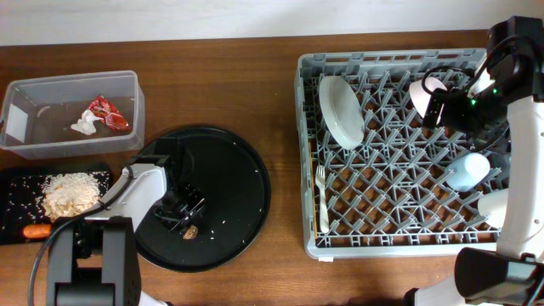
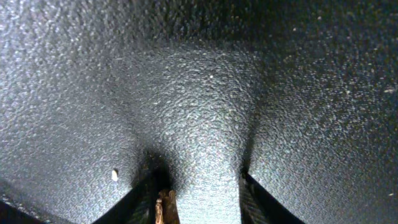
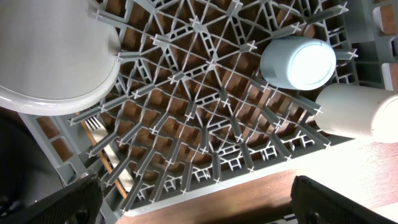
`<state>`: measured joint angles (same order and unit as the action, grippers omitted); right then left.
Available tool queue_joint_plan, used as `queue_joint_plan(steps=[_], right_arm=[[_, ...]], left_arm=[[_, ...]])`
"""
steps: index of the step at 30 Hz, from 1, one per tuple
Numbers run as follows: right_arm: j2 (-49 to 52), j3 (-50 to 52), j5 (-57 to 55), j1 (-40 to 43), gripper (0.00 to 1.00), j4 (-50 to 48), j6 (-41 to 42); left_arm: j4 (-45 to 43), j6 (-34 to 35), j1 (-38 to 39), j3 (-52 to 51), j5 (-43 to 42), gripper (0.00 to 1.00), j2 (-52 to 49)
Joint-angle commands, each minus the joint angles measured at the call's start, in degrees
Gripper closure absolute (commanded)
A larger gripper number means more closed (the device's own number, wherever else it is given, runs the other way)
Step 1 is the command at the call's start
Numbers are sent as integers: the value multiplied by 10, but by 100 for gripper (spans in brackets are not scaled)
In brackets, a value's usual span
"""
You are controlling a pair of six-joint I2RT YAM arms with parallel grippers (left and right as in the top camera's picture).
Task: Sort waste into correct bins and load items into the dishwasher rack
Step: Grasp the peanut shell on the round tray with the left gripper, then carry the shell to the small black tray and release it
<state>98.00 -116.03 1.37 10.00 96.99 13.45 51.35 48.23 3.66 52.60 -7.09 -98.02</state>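
On the big round black tray (image 1: 238, 170), near its front edge, sits the small brown lump (image 1: 192, 229), and the left gripper (image 1: 185, 216) is down right beside it. Its two fingers (image 2: 142, 201) stand apart with bare tray between them, and they pinch nothing. The lump looks tiny and light. I think it may be soft or crumbly, so a hard squeeze could break it. The tray is rough and bumpy, so the lump will likely not slide away. The best hold looks like across its middle, with the fingers low, almost on the tray. It probably belongs in the flat black tray (image 1: 13, 212) on the left, where the beige crumbs (image 1: 72, 194) and the carrot (image 1: 38, 230) lie. The top view shows the whole lump and its place on the round tray. The left wrist view shows only a thin slice of the lump (image 2: 165, 208), just inside one finger, and I cannot tell if they touch. But it shows the gap between the fingers, which the top view hides. Over the rack (image 1: 303, 153), the right gripper (image 3: 196, 196) is spread wide and holds nothing. Its wrist view shows a blue cup (image 3: 298, 62) and a cream cup (image 3: 357, 112) close together.
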Motion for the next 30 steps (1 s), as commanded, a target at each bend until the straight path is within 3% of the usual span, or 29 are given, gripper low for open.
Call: queue_joint_plan(steps=[1, 4, 9, 10, 11, 12, 13, 17, 22, 24, 28, 30], right_arm=[[-3, -1, -9, 2, 0, 3, -2], [-3, -1, -9, 2, 0, 3, -2], [-3, -1, -9, 2, 0, 3, -2], [-3, -1, -9, 2, 0, 3, -2], [-3, -1, -9, 2, 0, 3, -2], [-3, -1, -10, 2, 0, 3, -2], [-3, -1, -9, 2, 0, 3, -2], [-3, -1, -9, 2, 0, 3, -2], [-3, -1, -9, 2, 0, 3, -2], [-3, -1, -9, 2, 0, 3, -2], [-3, -1, -9, 2, 0, 3, -2], [-3, -1, -9, 2, 0, 3, -2]], left_arm=[[6, 3, 2, -10, 4, 74, 2], [7, 3, 2, -10, 4, 99, 2], [49, -47, -35, 45, 3, 99, 8], [74, -67, -42, 59, 2, 90, 9], [114, -92, -46, 70, 2, 65, 10], [145, -110, -45, 70, 9, 50, 10], [154, -110, -45, 66, 23, 43, 10], [156, -126, -43, 37, 45, 37, 10], [116, -158, -2, -16, 29, 37, 10], [93, -158, 20, -24, 19, 53, 10], [83, -158, 32, -26, 24, 98, 10], [87, -158, 12, -17, 33, 100, 10]])
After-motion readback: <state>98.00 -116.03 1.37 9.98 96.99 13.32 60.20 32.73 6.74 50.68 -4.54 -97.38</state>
